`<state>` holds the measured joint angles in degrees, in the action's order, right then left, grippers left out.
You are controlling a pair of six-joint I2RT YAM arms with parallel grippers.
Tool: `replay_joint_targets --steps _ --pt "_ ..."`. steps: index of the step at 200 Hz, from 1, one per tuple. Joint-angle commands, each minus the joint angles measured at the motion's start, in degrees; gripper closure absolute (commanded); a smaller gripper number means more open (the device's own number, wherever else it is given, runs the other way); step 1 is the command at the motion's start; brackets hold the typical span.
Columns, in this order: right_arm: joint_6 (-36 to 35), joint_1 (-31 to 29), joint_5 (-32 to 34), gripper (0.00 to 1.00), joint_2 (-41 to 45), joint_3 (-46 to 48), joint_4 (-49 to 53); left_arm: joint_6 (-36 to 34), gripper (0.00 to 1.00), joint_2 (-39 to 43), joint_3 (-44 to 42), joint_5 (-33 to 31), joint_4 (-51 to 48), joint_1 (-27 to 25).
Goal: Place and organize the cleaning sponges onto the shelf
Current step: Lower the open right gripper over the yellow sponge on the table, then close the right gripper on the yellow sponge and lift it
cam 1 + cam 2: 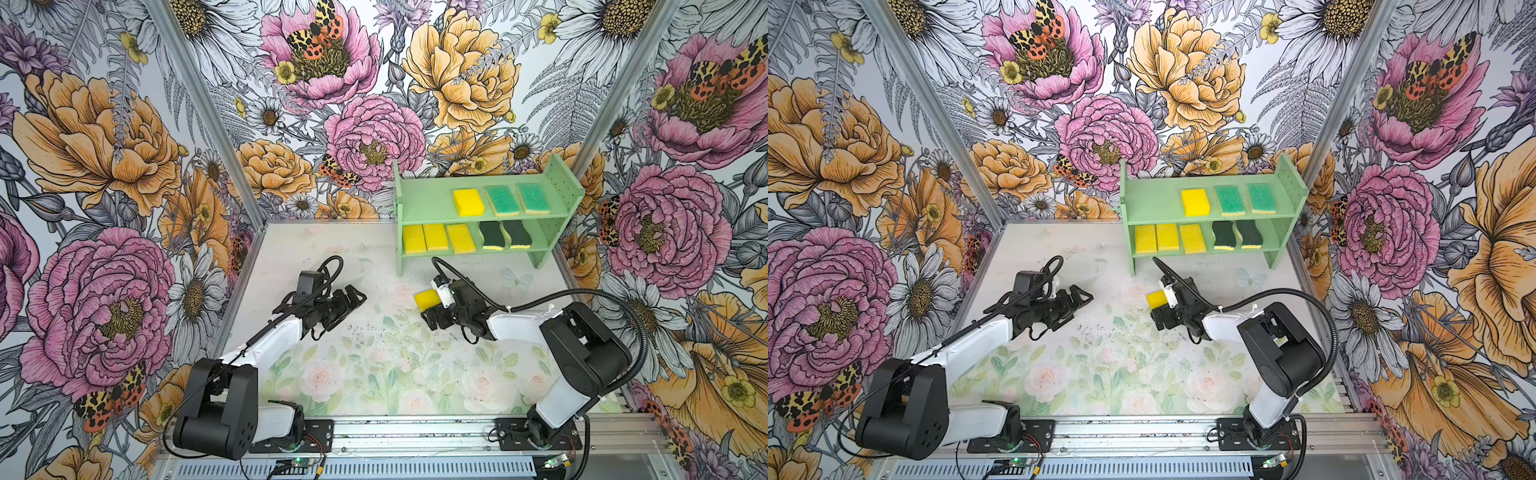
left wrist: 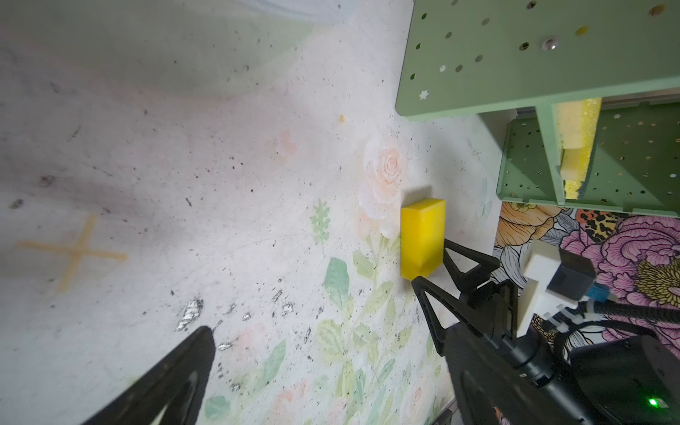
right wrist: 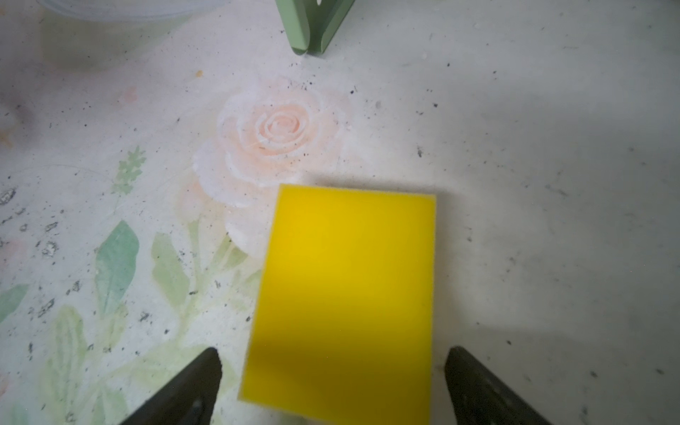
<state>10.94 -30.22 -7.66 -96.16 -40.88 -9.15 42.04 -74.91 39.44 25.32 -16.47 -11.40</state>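
Loosely, right end effector (image 3: 333, 349) splayed astride rectangular yellow foam sponge (image 3: 349, 287) (ungripped), scuffed floral mat (image 3: 552, 184) beneath.

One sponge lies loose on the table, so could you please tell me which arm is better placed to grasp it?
Right. The right pincer is open, its fingers either side of the plain yellow rectangular foam sponge. The left pincer sits clear of it, off to the left.

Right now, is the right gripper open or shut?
Open: the right gripper straddles the yellow sponge, with a gap beside each finger.
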Motion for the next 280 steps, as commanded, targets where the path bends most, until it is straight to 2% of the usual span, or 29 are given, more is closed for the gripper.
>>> replay_joint_targets --steps 1,81,134,182,217,280 --pt "1.44 -0.59 2.13 0.04 -1.46 0.92 -3.66 0.14 0.01 0.21 0.90 -1.06 0.59 -0.31" --pt "3.29 -0.98 3.83 0.08 -4.11 1.35 -5.81 0.06 0.01 0.03 0.81 -1.09 0.71 -0.47" --pt "3.40 -1.25 3.96 0.22 -3.82 0.30 -3.21 0.06 0.01 -0.19 1.08 -1.06 0.85 -0.38" --pt "3.30 -1.25 3.80 0.42 -1.49 -2.99 5.16 -0.02 0.01 -0.32 1.25 -0.69 0.91 -0.38" --pt "2.58 -1.33 3.24 0.48 0.71 -6.23 11.07 -0.12 0.01 -0.25 1.34 -0.45 1.00 -0.29" --pt "1.69 -1.25 2.69 0.51 5.33 -14.35 23.02 -0.38 0.01 -0.10 0.99 -0.23 1.00 -0.12"
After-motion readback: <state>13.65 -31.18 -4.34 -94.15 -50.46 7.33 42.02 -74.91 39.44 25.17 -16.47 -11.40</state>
